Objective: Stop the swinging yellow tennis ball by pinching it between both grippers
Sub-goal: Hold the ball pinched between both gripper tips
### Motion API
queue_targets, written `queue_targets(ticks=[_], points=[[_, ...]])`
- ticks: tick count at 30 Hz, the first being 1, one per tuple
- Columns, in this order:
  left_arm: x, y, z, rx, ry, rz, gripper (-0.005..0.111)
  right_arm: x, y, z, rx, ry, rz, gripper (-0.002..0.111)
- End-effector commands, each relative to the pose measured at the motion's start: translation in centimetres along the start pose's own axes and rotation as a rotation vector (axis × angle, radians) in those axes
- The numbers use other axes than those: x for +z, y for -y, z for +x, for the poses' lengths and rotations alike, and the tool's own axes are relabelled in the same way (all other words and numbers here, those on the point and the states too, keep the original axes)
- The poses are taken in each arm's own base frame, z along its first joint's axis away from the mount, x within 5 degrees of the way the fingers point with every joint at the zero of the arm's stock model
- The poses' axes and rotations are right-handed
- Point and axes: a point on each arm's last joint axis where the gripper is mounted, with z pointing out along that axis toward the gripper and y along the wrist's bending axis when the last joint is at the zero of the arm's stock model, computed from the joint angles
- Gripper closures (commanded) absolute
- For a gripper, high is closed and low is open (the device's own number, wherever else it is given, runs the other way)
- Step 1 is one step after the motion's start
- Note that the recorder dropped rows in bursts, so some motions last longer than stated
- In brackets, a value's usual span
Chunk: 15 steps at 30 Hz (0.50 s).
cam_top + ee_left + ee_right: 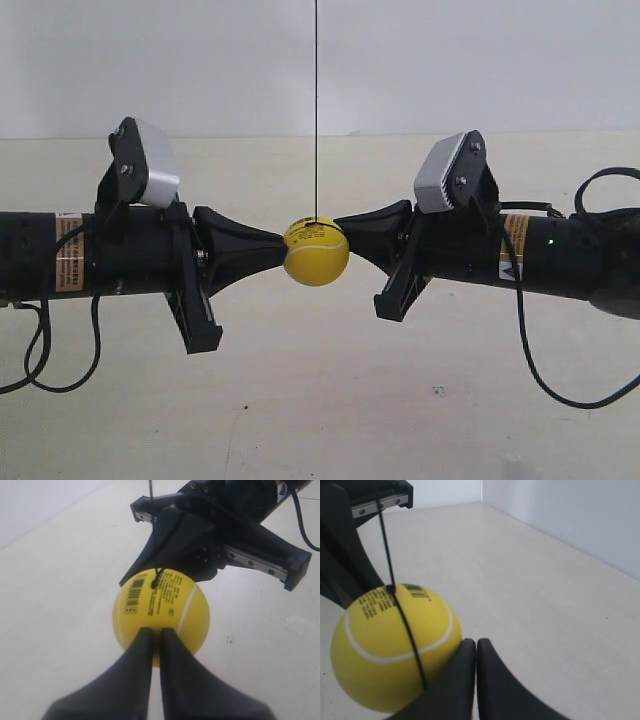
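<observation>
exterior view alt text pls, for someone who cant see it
A yellow tennis ball hanging on a thin dark string is pinched between two shut black grippers, the gripper at the exterior view's left and the gripper at the exterior view's right. Each arm carries a silver-grey camera box, above a pale table.

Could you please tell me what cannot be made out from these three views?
Exterior view: where the string is fastened, cut off by the top edge.
Left wrist view: the small print on the yellow tennis ball, too small to read.
Right wrist view: whether the right tool touches the ball, hidden by its own tip.
</observation>
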Motion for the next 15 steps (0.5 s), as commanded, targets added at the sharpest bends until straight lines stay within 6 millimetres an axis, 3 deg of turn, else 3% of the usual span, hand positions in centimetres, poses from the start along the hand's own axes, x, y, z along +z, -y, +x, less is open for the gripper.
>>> queue_targets(ticks=[1, 15], points=[[0.15, 0.03, -0.20, -0.001, 0.016, 0.001, 0.102, 0.01, -0.12, -0.11, -0.012, -0.002, -0.011, 0.108], [0.15, -0.08, -0.02, -0.001, -0.004, -0.011, 0.102, -0.03, 0.00, 0.05, -0.043, -0.019, -0.002, 0.108]])
